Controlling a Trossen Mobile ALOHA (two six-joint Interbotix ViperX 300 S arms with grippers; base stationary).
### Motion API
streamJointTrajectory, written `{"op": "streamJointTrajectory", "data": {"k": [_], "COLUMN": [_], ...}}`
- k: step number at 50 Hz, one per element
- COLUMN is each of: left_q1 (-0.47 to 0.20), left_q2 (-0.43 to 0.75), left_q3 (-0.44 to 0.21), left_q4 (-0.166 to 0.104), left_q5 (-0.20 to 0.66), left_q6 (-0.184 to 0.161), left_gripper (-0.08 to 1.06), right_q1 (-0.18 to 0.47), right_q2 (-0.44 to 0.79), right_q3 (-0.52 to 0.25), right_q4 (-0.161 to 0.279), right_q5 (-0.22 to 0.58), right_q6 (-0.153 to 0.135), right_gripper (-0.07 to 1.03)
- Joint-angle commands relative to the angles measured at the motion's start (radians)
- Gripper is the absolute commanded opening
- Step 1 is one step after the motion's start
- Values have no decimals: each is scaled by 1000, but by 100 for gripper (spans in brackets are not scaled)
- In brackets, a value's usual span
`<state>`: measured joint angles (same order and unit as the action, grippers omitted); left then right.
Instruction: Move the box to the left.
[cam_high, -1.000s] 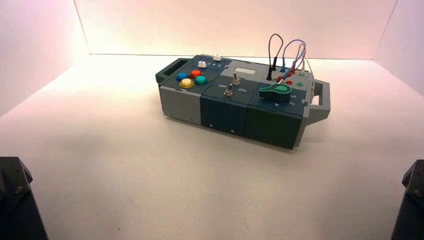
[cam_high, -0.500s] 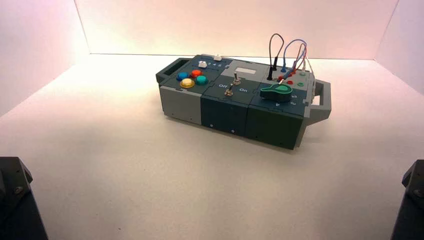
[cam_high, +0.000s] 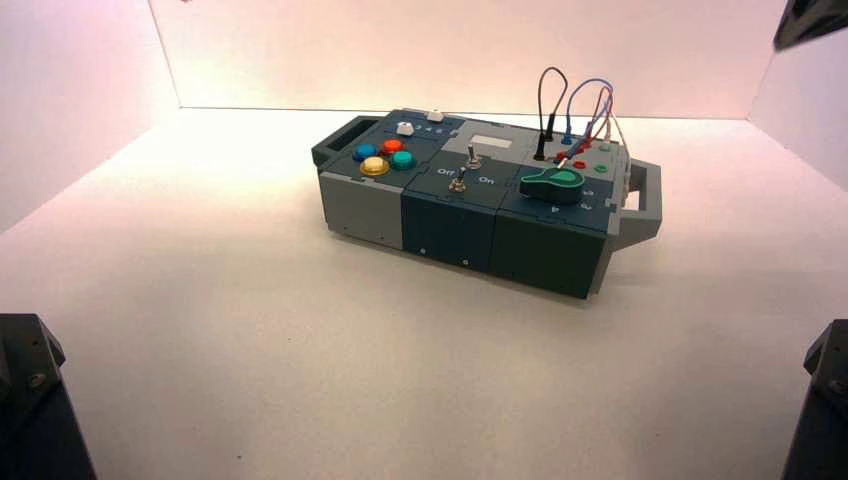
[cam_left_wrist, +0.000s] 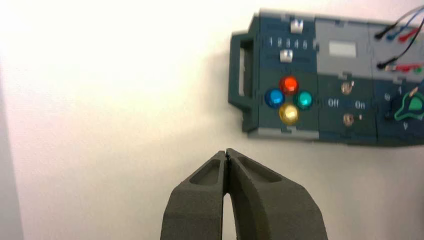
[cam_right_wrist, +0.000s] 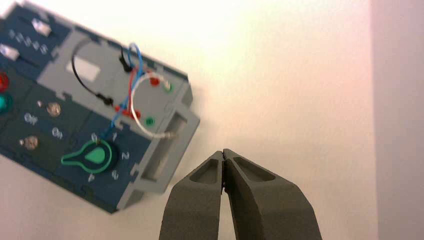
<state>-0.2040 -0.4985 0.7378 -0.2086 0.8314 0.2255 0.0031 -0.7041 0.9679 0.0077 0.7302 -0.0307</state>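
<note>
The box (cam_high: 450, 225) stands slightly turned on the white table, right of centre. It has coloured buttons (cam_high: 383, 158) at its left end and a green knob (cam_high: 552, 183) and looping wires (cam_high: 575, 105) at its right end. In the left wrist view my left gripper (cam_left_wrist: 227, 152) is shut and empty. It hangs over bare table, apart from the box (cam_left_wrist: 345, 65) and its dark end handle (cam_left_wrist: 240, 70). In the right wrist view my right gripper (cam_right_wrist: 223, 152) is shut and empty, well away from the grey end handle (cam_right_wrist: 167, 145).
White walls close the table at the back and both sides. The arms' dark bases (cam_high: 30, 400) sit at the front corners. A dark shape (cam_high: 810, 20) shows in the top right corner of the high view. Open table lies left of the box (cam_high: 200, 230).
The box has not moved. A dark shape has come into the top right corner of the high view.
</note>
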Motion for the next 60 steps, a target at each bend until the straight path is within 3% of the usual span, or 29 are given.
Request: {"op": "streamJointTrajectory", "data": {"k": [1, 9, 24, 26, 29, 33, 34, 38, 50, 60], "left_q1": [-23, -67, -89, -92, -104, -112, -123, -129, -161, -179], "left_q2": [58, 149, 298, 324, 367, 385, 419, 449, 525, 611], "left_q3": [-55, -94, -153, -166, -183, -190, -206, -230, -293, -347], "left_q4": [-15, -55, -55, -52, -23, -9, 9, 12, 21, 61], "left_q5": [32, 23, -67, -78, -110, -124, -143, -141, -143, -158], "left_q6": [-2, -17, -63, -80, -112, -126, -164, -199, -235, -282], "left_gripper": [-3, -3, -3, -3, -3, -3, -3, -3, -3, -3], "right_q1": [0, 0, 0, 0, 0, 0, 0, 0, -2, -3], "right_q2": [51, 143, 273, 290, 316, 336, 353, 382, 456, 520], "right_q3": [-46, -61, -72, -75, -74, -74, -69, -71, -75, -84], "right_q4": [18, 37, 43, 43, 41, 43, 43, 43, 41, 41], "right_q5": [18, 26, 21, 20, 3, -5, -18, -32, -117, -172], "right_q6": [3, 3, -2, -2, -2, 0, 3, 5, 3, 5], "right_gripper": [-2, -2, -2, -2, -2, -2, -2, -2, -2, -2]}}
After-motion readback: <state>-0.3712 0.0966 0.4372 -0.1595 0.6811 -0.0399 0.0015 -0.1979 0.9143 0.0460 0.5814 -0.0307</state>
